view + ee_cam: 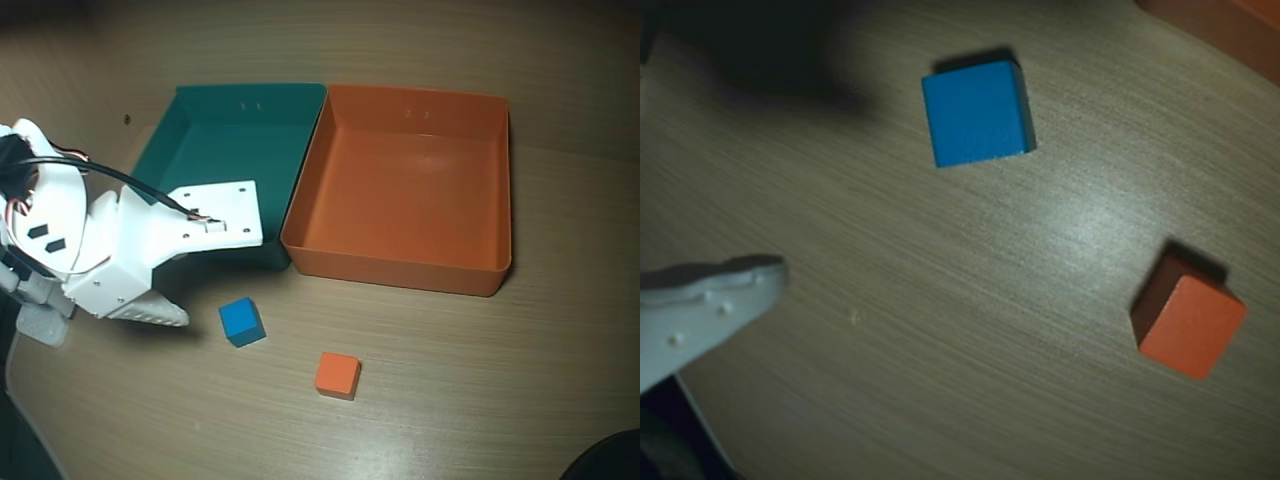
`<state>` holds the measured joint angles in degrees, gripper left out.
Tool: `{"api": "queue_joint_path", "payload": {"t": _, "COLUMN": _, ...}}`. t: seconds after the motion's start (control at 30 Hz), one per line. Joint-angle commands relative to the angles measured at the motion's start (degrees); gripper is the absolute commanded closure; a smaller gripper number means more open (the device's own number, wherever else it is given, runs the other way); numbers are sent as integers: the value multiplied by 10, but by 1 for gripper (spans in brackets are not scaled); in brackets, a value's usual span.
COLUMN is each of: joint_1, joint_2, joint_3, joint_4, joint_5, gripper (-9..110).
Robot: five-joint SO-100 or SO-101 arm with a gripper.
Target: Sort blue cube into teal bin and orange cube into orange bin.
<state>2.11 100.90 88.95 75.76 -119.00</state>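
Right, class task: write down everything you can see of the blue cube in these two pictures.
The blue cube is a small, bright blue solid block with matte faces and sharp edges, looking like painted wood or foam. It rests flat on the wood-grain table, turned slightly askew, casting a short shadow in the wrist view. It sits in front of the teal bin, apart from it, up and left of the orange cube in the overhead view. Nothing but the table touches it; the gripper's white finger lies beside it, clear.

One blue cube point(241, 321), one orange cube point(337, 374), one teal bin point(222, 140), one orange bin point(400, 262)
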Motion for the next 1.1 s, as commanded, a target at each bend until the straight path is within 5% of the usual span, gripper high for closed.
{"api": "queue_joint_path", "payload": {"t": 0.0, "joint_1": 2, "joint_2": -20, "joint_3": -54, "joint_4": -4, "joint_5": -16, "gripper": 71}}
{"api": "queue_joint_path", "payload": {"t": 0.43, "joint_1": -19, "joint_2": -239, "joint_3": -206, "joint_4": -4, "joint_5": -22, "gripper": 71}}
{"api": "queue_joint_path", "payload": {"t": 1.07, "joint_1": -42, "joint_2": -356, "joint_3": -218, "joint_4": -4, "joint_5": -27, "gripper": 71}}
